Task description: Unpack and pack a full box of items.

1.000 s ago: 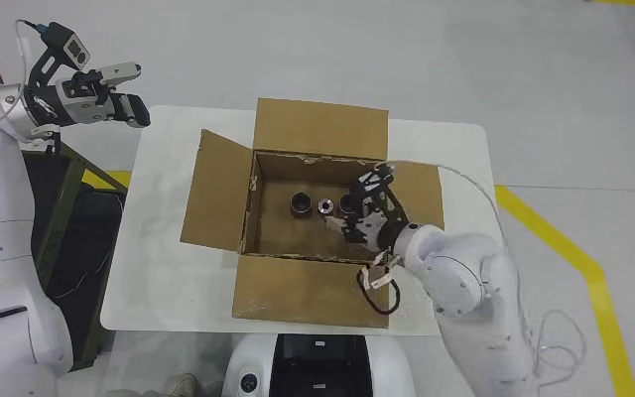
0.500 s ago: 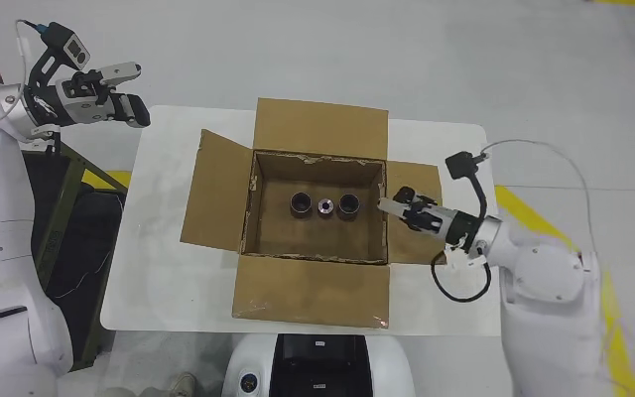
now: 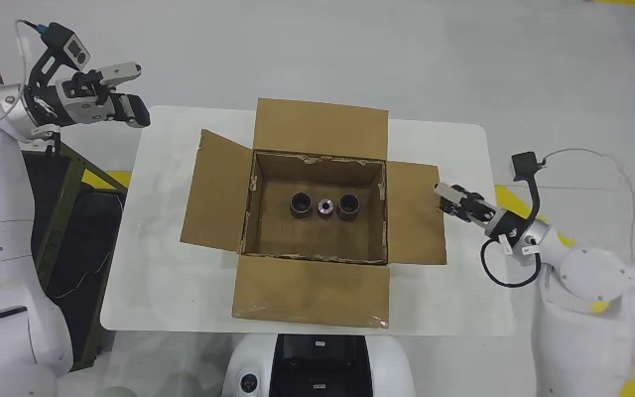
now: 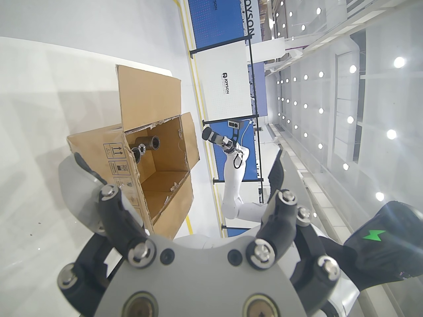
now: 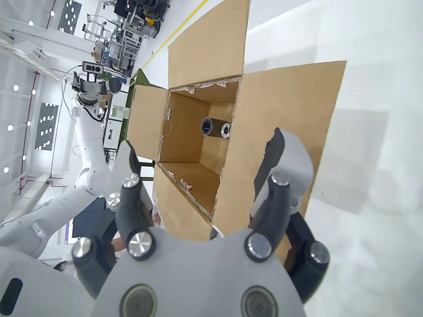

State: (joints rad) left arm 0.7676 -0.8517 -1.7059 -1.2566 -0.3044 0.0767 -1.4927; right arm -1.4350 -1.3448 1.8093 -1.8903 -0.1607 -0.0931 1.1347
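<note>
Right tool (image 3: 444, 191) now outside cardboard box (image 3: 317, 127)

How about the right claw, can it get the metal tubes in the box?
Probably yes. The box is open on top, nothing covers the metal tubes, and the open, empty right claw sits beside it.

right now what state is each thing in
cardboard box: open, all four flaps folded out, upright on the table
left dark cylinder: on end on the box floor
small metal part: on the box floor between the cylinders
right dark cylinder: on end on the box floor
left gripper: jaws open, empty, off the table's corner
right gripper: jaws open, empty, at the right flap's outer edge
</note>
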